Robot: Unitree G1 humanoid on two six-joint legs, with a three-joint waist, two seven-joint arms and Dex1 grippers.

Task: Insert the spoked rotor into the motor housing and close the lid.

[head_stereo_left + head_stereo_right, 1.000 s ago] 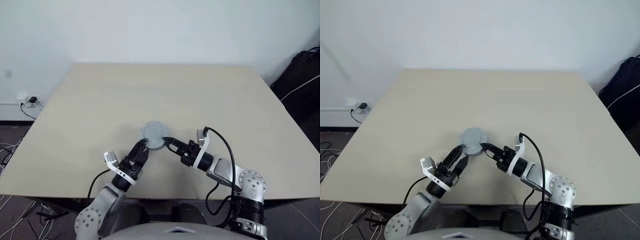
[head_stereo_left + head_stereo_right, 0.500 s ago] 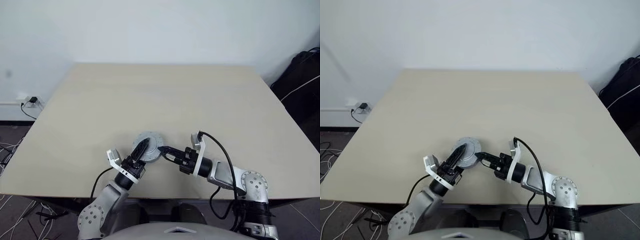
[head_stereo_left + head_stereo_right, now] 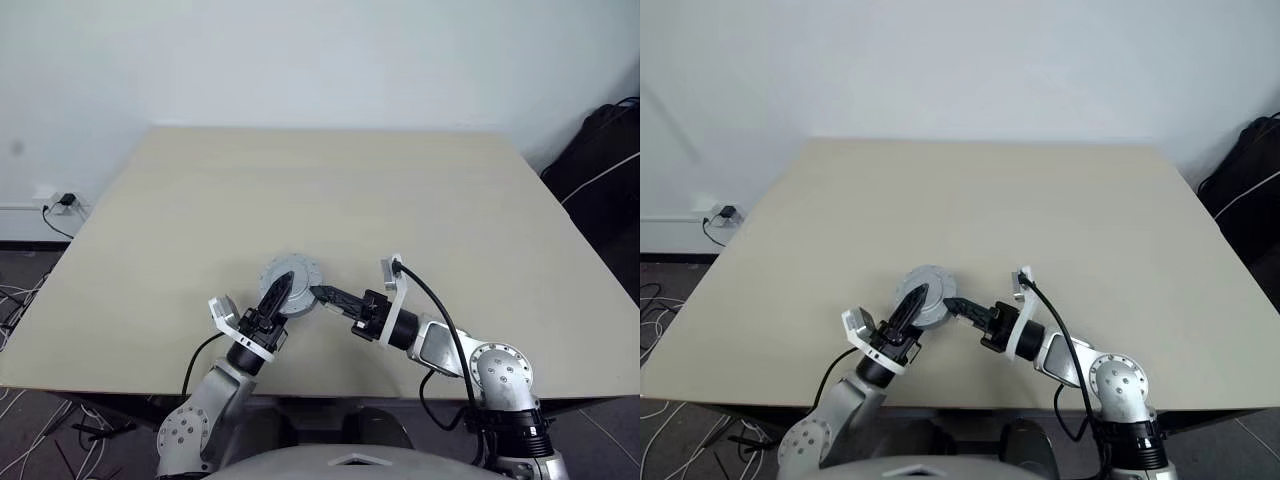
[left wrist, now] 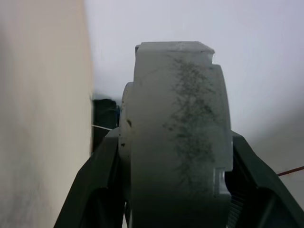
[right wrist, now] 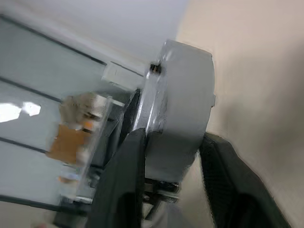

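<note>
Left gripper (image 3: 277, 293) now clamps motor housing (image 3: 291, 278); right gripper (image 3: 322, 295) straddles its rim, grip unclear.

Both arms bent inward over the near edge of the bench (image 3: 150, 200), forearms converging toward one round silver-grey assembly (image 3: 290, 276) held level between them. Left gripper (image 3: 276, 296) reaching up from the near left of the assembly, black fingers (image 4: 95, 185) closed flat against its two faces, clamping it. Right gripper (image 3: 322, 295) pointing in from the right of the assembly, wrist rolled, fingers (image 5: 124, 175) straddling its rim with a little slack on one side. White wrist brackets raised on both arms.
</note>
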